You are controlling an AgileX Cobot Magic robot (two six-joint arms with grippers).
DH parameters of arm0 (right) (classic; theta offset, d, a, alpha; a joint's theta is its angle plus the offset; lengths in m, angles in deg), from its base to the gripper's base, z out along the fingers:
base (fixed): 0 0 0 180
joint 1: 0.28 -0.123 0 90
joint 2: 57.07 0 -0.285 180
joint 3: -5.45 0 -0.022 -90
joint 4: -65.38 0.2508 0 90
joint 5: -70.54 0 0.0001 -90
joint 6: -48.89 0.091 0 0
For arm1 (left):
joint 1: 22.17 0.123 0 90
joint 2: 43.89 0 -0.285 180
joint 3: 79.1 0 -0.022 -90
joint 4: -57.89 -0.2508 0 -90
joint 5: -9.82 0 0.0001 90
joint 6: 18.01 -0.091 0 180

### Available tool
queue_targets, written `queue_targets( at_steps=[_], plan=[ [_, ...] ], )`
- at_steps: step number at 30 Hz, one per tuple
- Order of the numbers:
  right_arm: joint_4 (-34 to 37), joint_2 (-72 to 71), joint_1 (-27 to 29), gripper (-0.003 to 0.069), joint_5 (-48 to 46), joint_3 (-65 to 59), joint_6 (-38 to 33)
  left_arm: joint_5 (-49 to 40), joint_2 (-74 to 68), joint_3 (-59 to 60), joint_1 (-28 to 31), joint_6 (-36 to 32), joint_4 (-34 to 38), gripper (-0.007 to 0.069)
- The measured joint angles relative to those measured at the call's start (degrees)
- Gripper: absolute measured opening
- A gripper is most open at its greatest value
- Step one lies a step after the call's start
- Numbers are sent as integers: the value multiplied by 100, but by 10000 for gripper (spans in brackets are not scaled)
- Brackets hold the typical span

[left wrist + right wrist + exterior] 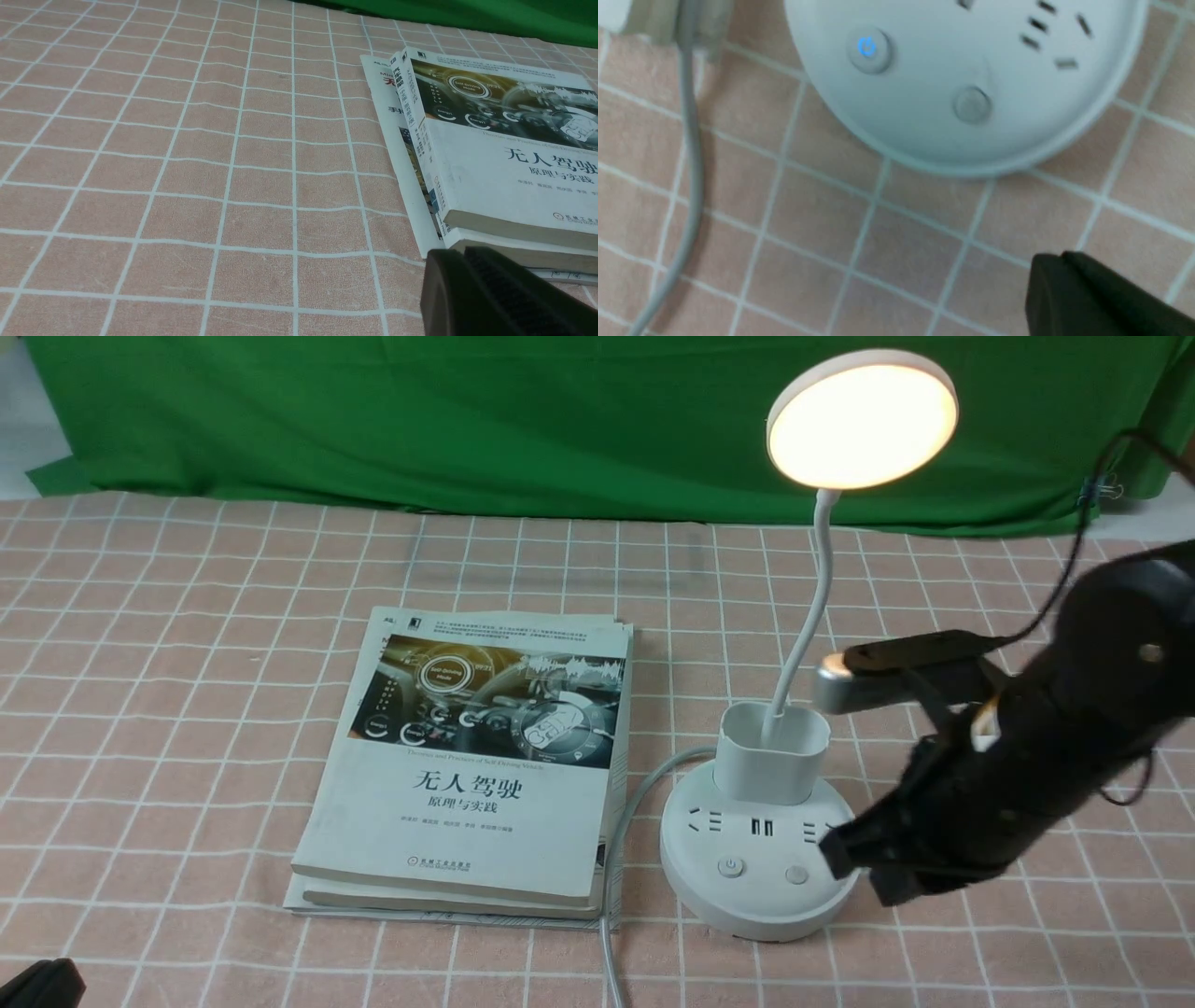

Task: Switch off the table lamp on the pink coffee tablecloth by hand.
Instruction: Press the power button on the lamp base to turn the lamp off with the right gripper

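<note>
On the pink coffee tablecloth, right of frame centre, the lit table lamp appears rigid and steady at its base but bendable at the neck: press its power button only; the right gripper beside it holds nothing, nearly shut.

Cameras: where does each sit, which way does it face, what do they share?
Front view: between the arms, facing forward over the pink coffee tablecloth at books and lit table lamp; right gripper by the lamp's base.
Left wrist view: on the left wrist, low across the cloth toward the books; left gripper tip shows.
Right wrist view: on the right wrist, down at the lamp's base and cord; gripper tip shows.
Shared: front and left wrist, the books; front and right wrist, the lamp's base.
</note>
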Motion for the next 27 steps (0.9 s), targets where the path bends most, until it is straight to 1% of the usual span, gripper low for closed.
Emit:
queue_targets(
  at_steps=[7, 19, 27],
  plan=[
    [0, 843, -105, 61, 130, 768, 130, 0, 0, 0, 0, 0, 0, 6],
    [-11, 1417, -105, 64, 357, 911, 130, 0, 0, 0, 0, 0, 0, 6],
    [-11, 1302, -105, 66, 347, 891, 84, 0, 0, 0, 0, 0, -4, 6]
  ],
)
